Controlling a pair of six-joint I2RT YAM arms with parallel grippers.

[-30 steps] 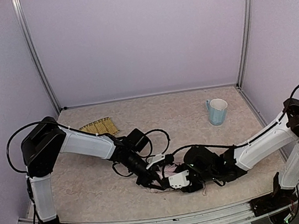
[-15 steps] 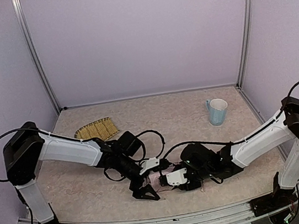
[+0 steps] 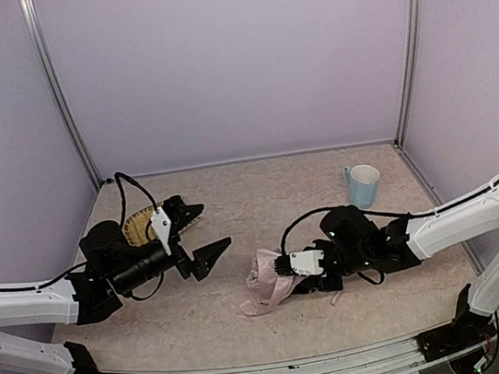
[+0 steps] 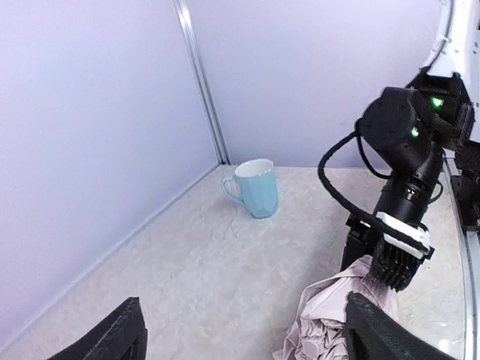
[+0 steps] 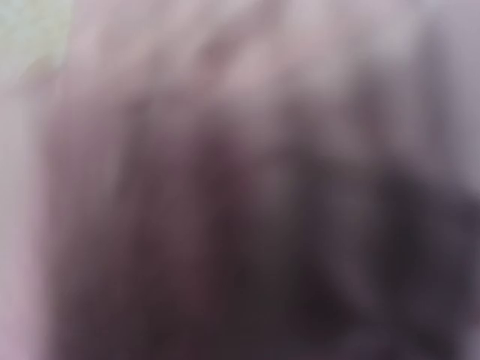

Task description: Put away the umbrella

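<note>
The umbrella (image 3: 265,283) lies as a crumpled pale pink bundle on the table, front centre, and shows at the bottom right of the left wrist view (image 4: 324,324). My right gripper (image 3: 293,272) is shut on the bundle's right end, and one ribbed black finger (image 4: 393,264) presses into the fabric. The right wrist view is filled by blurred pink and dark fabric (image 5: 225,150), with no fingers showing. My left gripper (image 3: 202,233) hangs open and empty to the left of the umbrella, well apart from it. Its two black fingertips (image 4: 112,337) frame bare table.
A light blue mug (image 3: 362,186) stands at the back right, also seen in the left wrist view (image 4: 255,187). A woven bamboo tray (image 3: 143,224) lies at the back left, partly behind my left gripper. Purple walls close off the table's sides and back.
My left gripper let go of the umbrella, opened and drew back to the left. The right gripper stayed on the bundle and shifted it slightly away from the front edge.
</note>
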